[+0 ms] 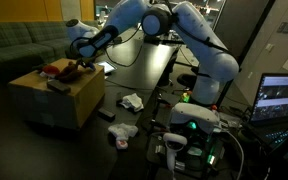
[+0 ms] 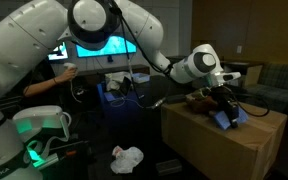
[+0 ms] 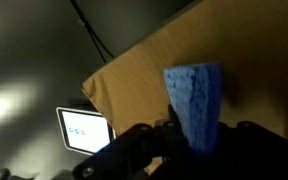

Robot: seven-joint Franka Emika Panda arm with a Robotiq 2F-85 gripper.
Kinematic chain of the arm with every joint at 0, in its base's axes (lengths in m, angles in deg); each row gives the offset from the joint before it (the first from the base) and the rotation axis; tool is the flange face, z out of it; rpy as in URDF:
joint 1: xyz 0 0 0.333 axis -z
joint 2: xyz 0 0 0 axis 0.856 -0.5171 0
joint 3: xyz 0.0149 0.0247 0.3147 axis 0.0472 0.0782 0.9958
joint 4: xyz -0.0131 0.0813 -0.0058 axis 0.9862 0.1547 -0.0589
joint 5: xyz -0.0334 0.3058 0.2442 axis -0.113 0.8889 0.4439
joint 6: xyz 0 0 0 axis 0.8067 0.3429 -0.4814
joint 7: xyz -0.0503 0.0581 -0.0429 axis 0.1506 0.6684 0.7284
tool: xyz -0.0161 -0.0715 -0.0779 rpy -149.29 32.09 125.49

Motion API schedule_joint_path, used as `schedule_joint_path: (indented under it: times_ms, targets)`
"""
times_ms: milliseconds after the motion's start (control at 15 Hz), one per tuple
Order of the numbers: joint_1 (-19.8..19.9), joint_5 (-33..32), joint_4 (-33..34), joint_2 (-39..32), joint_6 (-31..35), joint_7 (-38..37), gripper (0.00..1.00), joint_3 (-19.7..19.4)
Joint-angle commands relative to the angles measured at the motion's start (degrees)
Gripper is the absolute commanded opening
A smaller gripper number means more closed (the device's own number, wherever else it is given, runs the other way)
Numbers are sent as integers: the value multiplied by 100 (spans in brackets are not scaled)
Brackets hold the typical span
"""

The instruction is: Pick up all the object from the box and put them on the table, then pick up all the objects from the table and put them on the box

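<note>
The cardboard box shows in both exterior views (image 1: 72, 103) (image 2: 219, 148) and fills the right part of the wrist view (image 3: 134, 75). My gripper (image 1: 81, 66) (image 2: 224, 104) hovers just above the box top. It is shut on a blue sponge (image 3: 196, 100), which hangs between the fingers (image 3: 189, 148) and also shows in an exterior view (image 2: 227, 118). A red object (image 1: 55, 68) and a dark object (image 1: 59, 85) lie on the box top beside the gripper. Two white crumpled objects (image 1: 132, 101) (image 1: 122, 133) lie on the dark table; one also shows in an exterior view (image 2: 127, 157).
A lit screen (image 3: 84, 128) sits on the table beyond the box edge. A laptop (image 1: 281, 98) stands by the robot base (image 1: 194, 120). A person (image 2: 54, 78) sits at monitors (image 2: 94, 47) behind. Cables run across the table.
</note>
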Motion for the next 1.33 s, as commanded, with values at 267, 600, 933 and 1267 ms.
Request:
schedule_joint_path:
  times_ms: [267, 600, 933, 1267]
  targets:
    - [88, 455, 1409, -780, -469, 523, 38, -58]
    - [-77, 396, 1223, -545, -428, 509, 76, -106]
    - [-420, 311, 390, 163, -157, 465, 100, -48]
    - [-464, 664, -939, 1391, -53, 1369, 100, 562]
